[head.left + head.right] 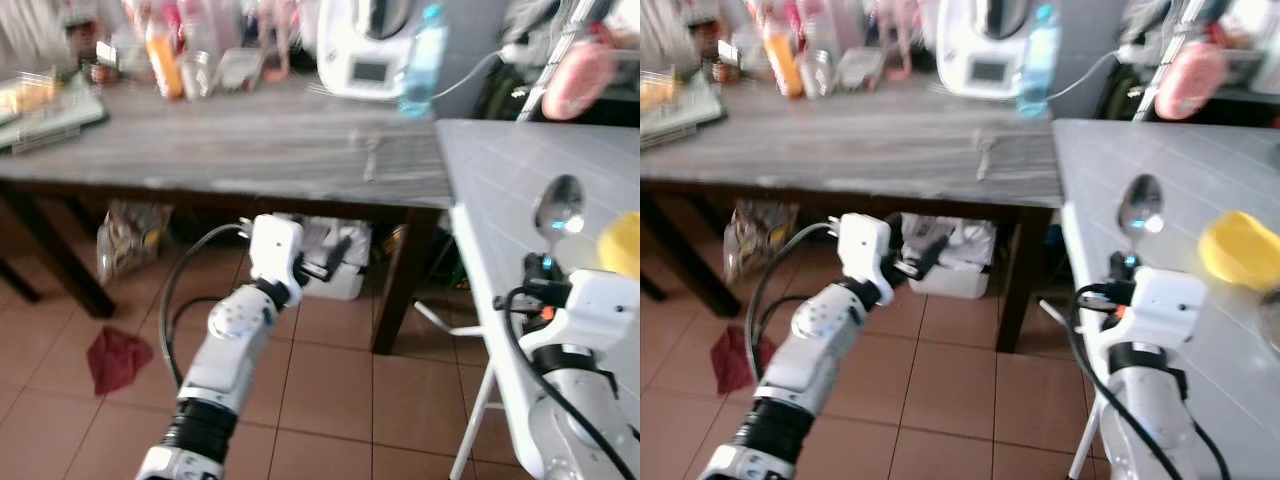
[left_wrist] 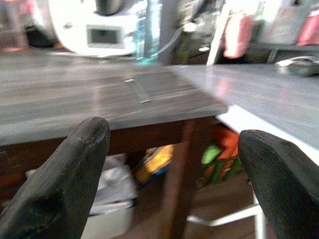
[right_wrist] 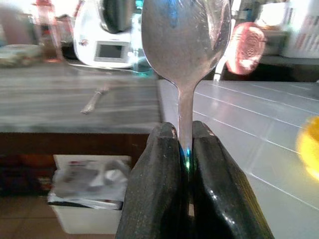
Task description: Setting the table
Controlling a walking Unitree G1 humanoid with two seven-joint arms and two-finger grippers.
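Clamping the spoon [image 3: 185, 45] by its handle, the right gripper [image 3: 183, 144] holds it upright, bowl at twelve o'clock, over the white table [image 1: 500, 180] edge. The yellow bowl [image 1: 1238, 248] lies at two o'clock. The left gripper [image 2: 169, 179] hangs released, farther off.

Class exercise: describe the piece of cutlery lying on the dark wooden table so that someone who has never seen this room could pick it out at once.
Start at the long dark wooden table, whose far edge is crowded with bottles and a white kitchen machine. Move toward its near right corner, beside the white tiled table. The cutlery lies alone there on bare wood, silver and slim, unlike the spoon held upright in the right gripper.
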